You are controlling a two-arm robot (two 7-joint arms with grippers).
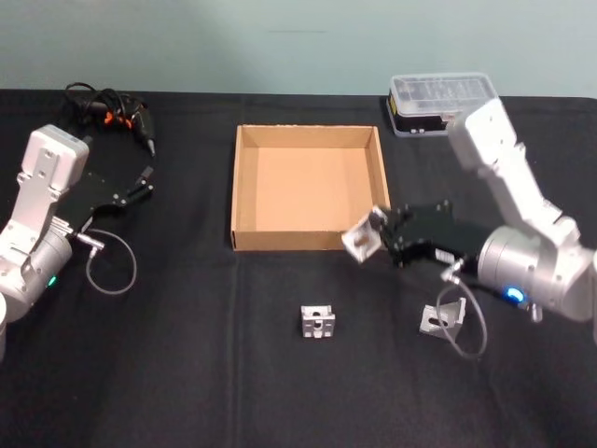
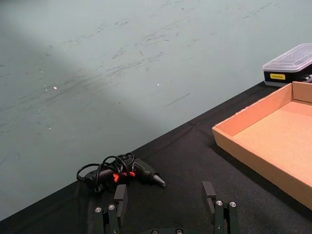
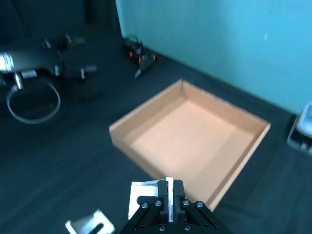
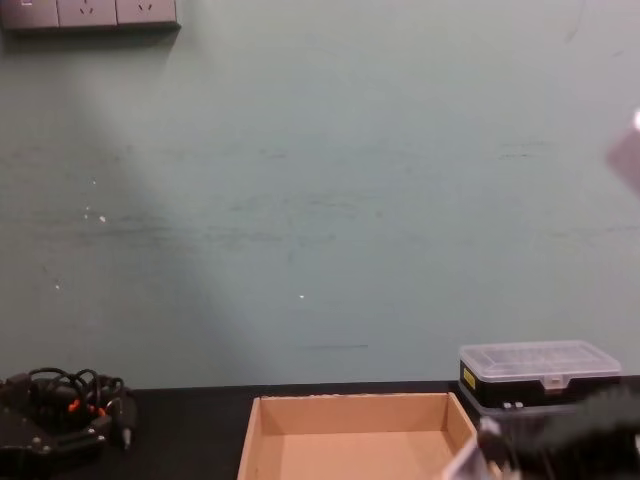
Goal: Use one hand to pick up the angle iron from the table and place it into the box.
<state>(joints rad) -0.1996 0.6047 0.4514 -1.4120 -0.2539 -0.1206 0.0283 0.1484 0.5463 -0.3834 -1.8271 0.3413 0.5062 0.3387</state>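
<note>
My right gripper is shut on a silver angle iron, held just above the front right corner of the tan cardboard box. In the right wrist view the jaws pinch the thin metal plate close to the box's near wall. Two more angle irons lie on the black table: one in front of the box, another under the right arm. My left gripper rests open at the left, fingers spread with nothing between them.
A clear-lidded plastic case stands behind the box's right corner. A black power tool with a coiled cord lies at the back left. A loop of cable hangs by the left arm. The box is empty inside.
</note>
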